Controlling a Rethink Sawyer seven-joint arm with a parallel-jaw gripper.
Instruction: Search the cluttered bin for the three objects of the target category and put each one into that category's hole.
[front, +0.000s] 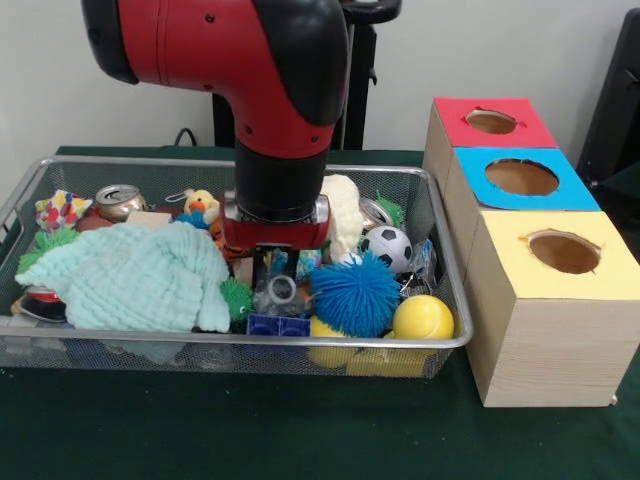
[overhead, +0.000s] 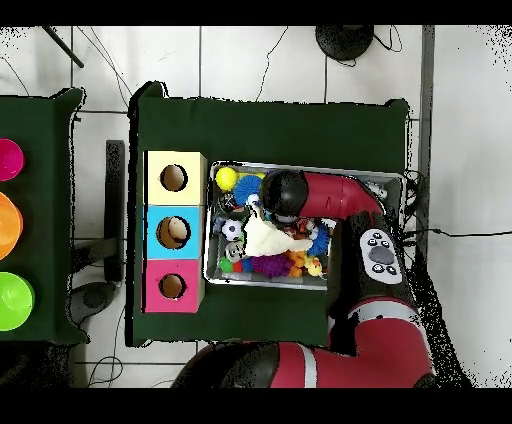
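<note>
The wire mesh bin (front: 240, 343) is full of clutter; it also shows in the overhead view (overhead: 300, 284). My gripper (front: 276, 270) is lowered into the middle of the bin, straight over a wrinkly see-through plastic item (front: 280, 293) near the front wall. Whether it grips the item cannot be seen. Another clear bit (front: 426, 258) may lie by the right wall. In the overhead view the arm (overhead: 300, 195) covers the gripper. The blue-surround hole (front: 521, 177) is the middle one of the wooden box right of the bin, and shows in the overhead view (overhead: 173, 232).
A mint cloth (front: 130, 275) covers the bin's left half. A blue spiky ball (front: 354, 293), yellow ball (front: 423, 318), soccer ball (front: 387, 247) and blue brick (front: 277, 325) crowd the gripper. A metal can (front: 120, 201) lies at the back left. Red-surround (front: 491, 122) and yellow-surround (front: 564, 251) holes flank the blue one.
</note>
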